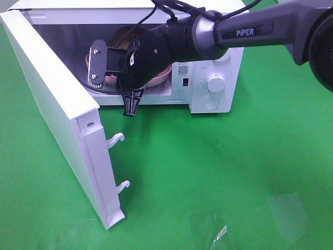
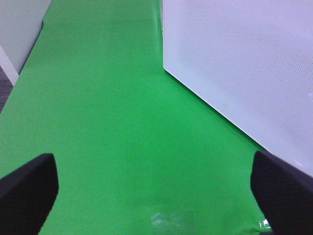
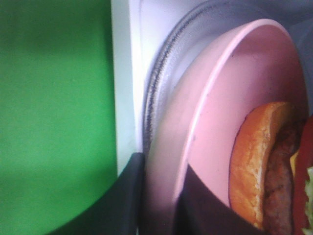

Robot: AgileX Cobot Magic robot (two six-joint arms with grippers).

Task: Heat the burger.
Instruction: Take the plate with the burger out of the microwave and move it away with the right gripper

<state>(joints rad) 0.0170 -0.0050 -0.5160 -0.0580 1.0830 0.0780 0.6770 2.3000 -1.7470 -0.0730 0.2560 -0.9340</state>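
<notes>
Right claw (image 1: 130, 78), centre-upper frame in the exterior view, is reaching into the mouth of the white boxy microwave oven (image 1: 208, 78). In the right wrist view its dark fingers (image 3: 124, 200) are clamped on the rim of the round pink plate (image 3: 215, 122), one finger on each face. The round burger with golden-brown bun and dark patty (image 3: 259, 166) sits on that plate, over the clear glass turntable (image 3: 166, 63), inside the oven cavity. Left claw (image 2: 146, 196) hangs released over the green counter (image 2: 112, 122), nothing between its pads, beside the white perforated oven door (image 2: 244, 63), which stands wide open at left in the exterior view.

Risks: plate looks not fully settled on the turntable; letting go early or tilted could slide the burger off. Pulling the claw out crooked could drag the plate outward. The door must still be swung shut, and the arm is in its path.

Count: one burger, one plate, one oven, one door, two claws.
</notes>
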